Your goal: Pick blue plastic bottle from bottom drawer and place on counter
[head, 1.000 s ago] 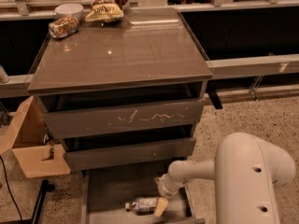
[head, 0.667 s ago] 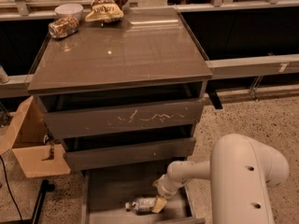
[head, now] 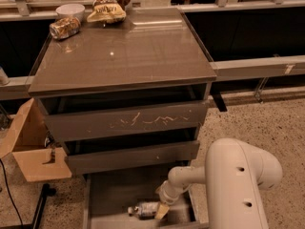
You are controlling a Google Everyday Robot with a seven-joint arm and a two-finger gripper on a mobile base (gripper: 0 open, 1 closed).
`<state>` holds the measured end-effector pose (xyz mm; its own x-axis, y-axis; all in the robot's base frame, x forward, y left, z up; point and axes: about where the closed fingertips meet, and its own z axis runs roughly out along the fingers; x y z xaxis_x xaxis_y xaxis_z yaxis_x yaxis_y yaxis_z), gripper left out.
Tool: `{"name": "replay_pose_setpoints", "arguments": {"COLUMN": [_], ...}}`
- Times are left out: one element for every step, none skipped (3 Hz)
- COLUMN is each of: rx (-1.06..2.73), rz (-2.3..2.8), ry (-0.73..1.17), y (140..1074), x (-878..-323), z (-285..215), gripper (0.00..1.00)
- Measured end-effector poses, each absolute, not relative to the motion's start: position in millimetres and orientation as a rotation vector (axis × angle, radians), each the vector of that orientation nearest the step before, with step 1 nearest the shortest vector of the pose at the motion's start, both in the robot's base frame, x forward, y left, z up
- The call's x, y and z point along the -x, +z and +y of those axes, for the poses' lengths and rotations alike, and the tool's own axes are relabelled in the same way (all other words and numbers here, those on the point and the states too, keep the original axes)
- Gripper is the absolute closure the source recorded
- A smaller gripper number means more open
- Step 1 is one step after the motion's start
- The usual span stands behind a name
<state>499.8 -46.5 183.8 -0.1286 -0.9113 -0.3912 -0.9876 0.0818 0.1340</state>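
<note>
The bottom drawer (head: 114,191) is pulled open below the two upper drawers, showing a flat grey floor. The blue plastic bottle (head: 143,209) lies on its side on that floor near the front, cap end pointing left. My gripper (head: 161,211) reaches down into the drawer from the white arm (head: 238,175) at the right and sits at the bottle's right end, touching or very close to it. The counter (head: 124,51) is the glossy grey-brown cabinet top above.
On the counter's far left stand a shiny can (head: 64,26), a white bowl (head: 70,10) and a chip bag (head: 108,6). An open cardboard box (head: 31,142) sits on the floor left of the cabinet. The top drawer front (head: 128,120) is scratched.
The arm's large white housing has shifted slightly left. The gripper and the bottle stay in about the same place in the drawer.
</note>
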Motion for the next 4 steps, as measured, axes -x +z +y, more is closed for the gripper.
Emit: {"name": "replay_pose_setpoints", "arguments": {"rx": [1.921,1.89,1.851,1.858], "rz": [2.141,2.109,2.059,2.021], "ry": [0.552,0.566,0.575,0.597], "y": [168.3,163.1,163.5,158.1], "x": [-497.6,-497.0,-498.5,-496.4], "z": [-45.5,-46.3,-42.1,-32.2], "gripper": [0.26,0.26,0.25,0.24]}}
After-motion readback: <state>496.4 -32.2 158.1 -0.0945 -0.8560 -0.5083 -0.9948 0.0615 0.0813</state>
